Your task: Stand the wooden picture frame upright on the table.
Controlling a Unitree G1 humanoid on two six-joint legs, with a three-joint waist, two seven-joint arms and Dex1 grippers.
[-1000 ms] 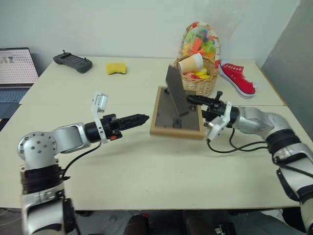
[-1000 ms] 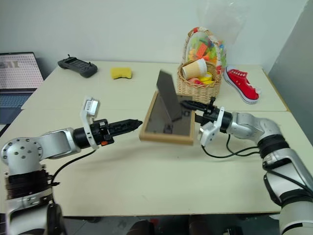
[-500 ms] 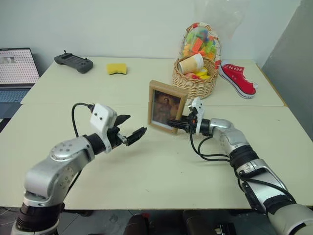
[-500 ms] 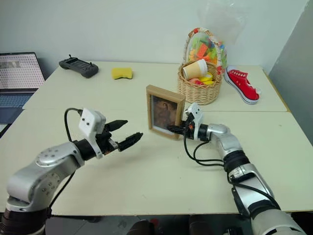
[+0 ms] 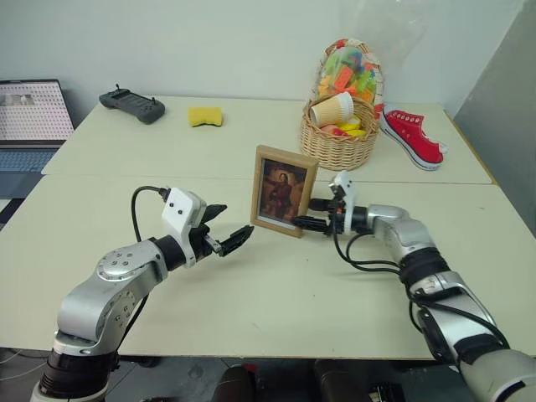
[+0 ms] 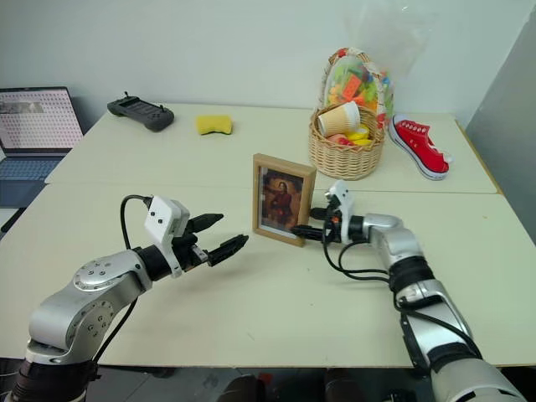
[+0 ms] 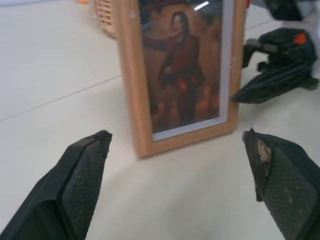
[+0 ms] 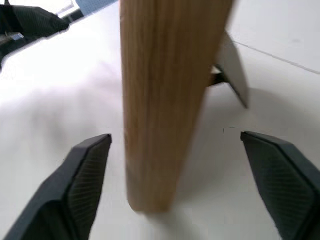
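The wooden picture frame (image 5: 285, 191), a small rectangle of pale, smooth-grained wood enclosing a dark portrait under glossy glass, is shown standing upright near the middle of the table (image 5: 276, 293), a broad cream-beige top with a smooth matt surface. In the right wrist view the frame's narrow wooden edge is seen end-on, with a thin flat prop (image 8: 232, 70) slanting from its back down to the tabletop. The left gripper (image 5: 224, 224) is held in front of the picture side, apart from it, its two black, finely textured wedge-shaped fingers (image 7: 85, 175) spread wide with nothing between them. The right gripper (image 5: 311, 213) is placed at the frame's right edge, its black fingers spread wide to either side of that edge, and no grip on the wood is seen. Behind the frame, a round woven wicker basket (image 5: 339, 142) holds bright plastic pieces and a tilted paper cup (image 5: 328, 109). A red canvas sneaker (image 5: 412, 136), a yellow sponge (image 5: 204, 115), a dark handheld controller (image 5: 132, 104) and a laptop (image 5: 32, 113) lie along the far side.
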